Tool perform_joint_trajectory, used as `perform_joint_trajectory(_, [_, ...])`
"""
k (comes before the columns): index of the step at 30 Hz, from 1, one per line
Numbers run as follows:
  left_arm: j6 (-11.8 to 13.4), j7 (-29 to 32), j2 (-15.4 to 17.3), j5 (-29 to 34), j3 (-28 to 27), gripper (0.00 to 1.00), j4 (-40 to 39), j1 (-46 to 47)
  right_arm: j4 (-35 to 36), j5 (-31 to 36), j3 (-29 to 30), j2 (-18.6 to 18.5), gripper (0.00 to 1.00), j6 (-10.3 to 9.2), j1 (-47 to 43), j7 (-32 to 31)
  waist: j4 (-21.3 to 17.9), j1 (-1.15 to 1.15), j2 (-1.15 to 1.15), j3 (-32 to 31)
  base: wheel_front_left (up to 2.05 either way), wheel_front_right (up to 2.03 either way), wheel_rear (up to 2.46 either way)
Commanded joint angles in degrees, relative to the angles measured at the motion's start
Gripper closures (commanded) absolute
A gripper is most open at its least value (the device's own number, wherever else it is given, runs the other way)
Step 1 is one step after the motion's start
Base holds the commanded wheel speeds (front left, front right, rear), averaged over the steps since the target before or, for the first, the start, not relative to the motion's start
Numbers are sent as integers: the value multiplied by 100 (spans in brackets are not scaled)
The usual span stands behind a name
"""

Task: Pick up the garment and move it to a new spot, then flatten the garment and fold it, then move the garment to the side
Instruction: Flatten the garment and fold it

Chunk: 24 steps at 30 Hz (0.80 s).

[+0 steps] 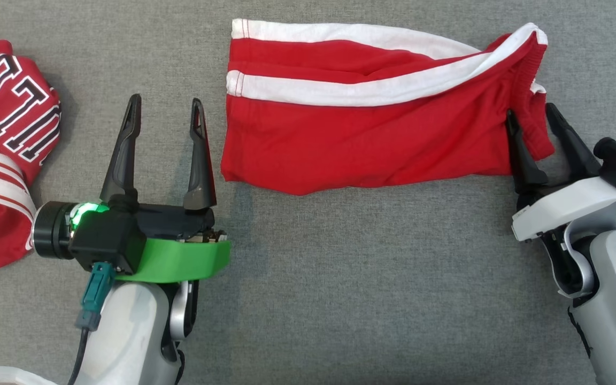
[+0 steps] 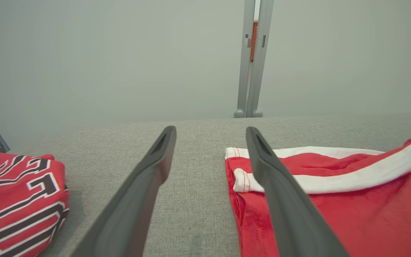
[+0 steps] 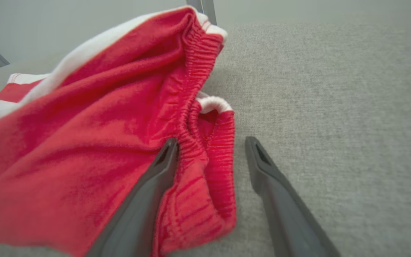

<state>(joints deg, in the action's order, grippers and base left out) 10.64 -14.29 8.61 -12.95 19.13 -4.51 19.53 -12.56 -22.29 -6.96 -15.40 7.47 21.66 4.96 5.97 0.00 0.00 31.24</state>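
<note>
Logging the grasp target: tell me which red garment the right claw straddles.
The white-striped red shorts: their waistband lies inside the open right claw. The lettered jersey lies far left.

Red knit shorts with white side stripes lie folded lengthwise on a grey woven surface. The stitched leg hems point left and the gathered elastic waistband points right. Two white bands run across the upper half. The cloth lies mostly flat, but the waistband end is rumpled and slightly raised.
</note>
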Motion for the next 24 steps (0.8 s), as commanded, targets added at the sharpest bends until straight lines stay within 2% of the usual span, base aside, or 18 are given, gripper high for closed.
perform_joint_trajectory(1, [28, -42, 34, 67, -14, 0, 8, 42, -295, -147, -238, 79, 100, 5, -161, -76, -40, 0, 0, -56, 0, 0, 0])
perform_joint_trajectory(6, [45, -50, 86, 54, -47, 0, 19, -68, -299, -473, -344, -105, 100, 3, -352, 222, -168, 0, 0, -213, 0, 0, 0])
perform_joint_trajectory(14, [48, -58, 161, -10, -71, 0, 39, -211, -209, -694, 106, -572, 100, -4, -758, 544, -303, 0, 0, -510, 0, 0, 0])
perform_joint_trajectory(18, [62, -42, 195, -26, -66, 0, 44, -276, 73, -915, 155, -708, 100, -2, -828, 398, -349, 0, 0, -665, 0, 0, 0])
perform_joint_trajectory(24, [102, -17, 180, -49, -32, 0, 14, -328, 1065, -1796, -357, -613, 100, 3, -665, -288, -343, 0, 0, -785, 0, 0, 0])
